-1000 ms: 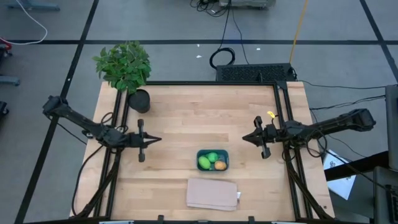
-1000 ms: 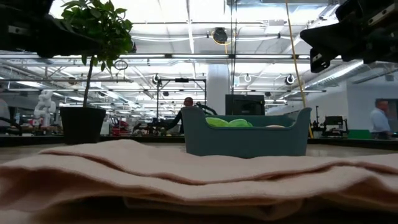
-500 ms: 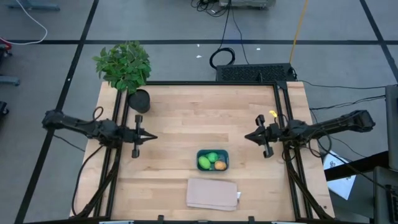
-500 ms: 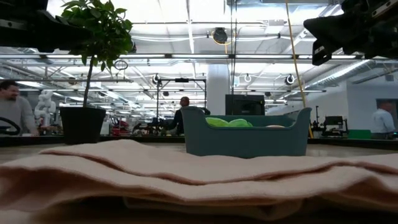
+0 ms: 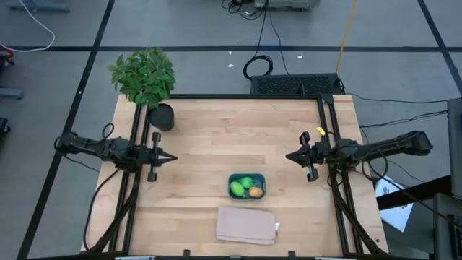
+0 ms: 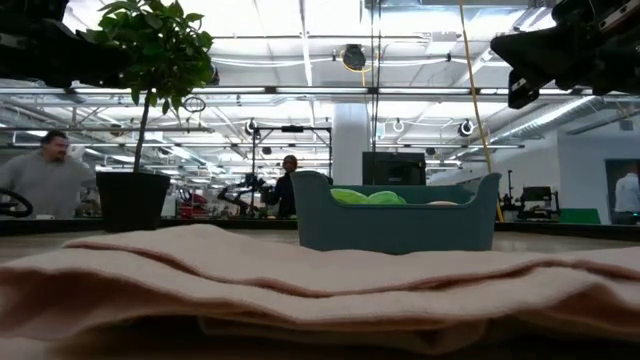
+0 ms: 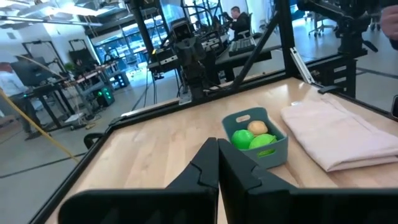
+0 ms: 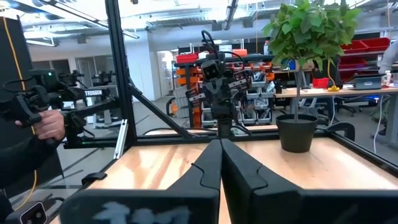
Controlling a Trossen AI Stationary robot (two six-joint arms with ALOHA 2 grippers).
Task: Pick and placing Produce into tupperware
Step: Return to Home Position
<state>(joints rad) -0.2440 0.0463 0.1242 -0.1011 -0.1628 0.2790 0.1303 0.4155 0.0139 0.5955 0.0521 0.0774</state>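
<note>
Produce (image 5: pixel 242 186), two green pieces and one orange-tan, sits in the small teal plastic tupperware (image 5: pixel 247 174), front-centre on the light wooden table (image 5: pixel 231 123), just behind the folded beige cloth (image 5: pixel 247 224). Left gripper (image 5: pixel 173 157) and right gripper (image 5: pixel 287 157) hang near the side edges with fingers together, well apart from the tupperware.

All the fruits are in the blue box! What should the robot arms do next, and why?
Probably draw both arms away to their rest poses, since nothing looks left to pick. All three pieces of produce already lie inside the tupperware, and the left gripper and right gripper are shut, empty, and well apart from it on either side.
</note>
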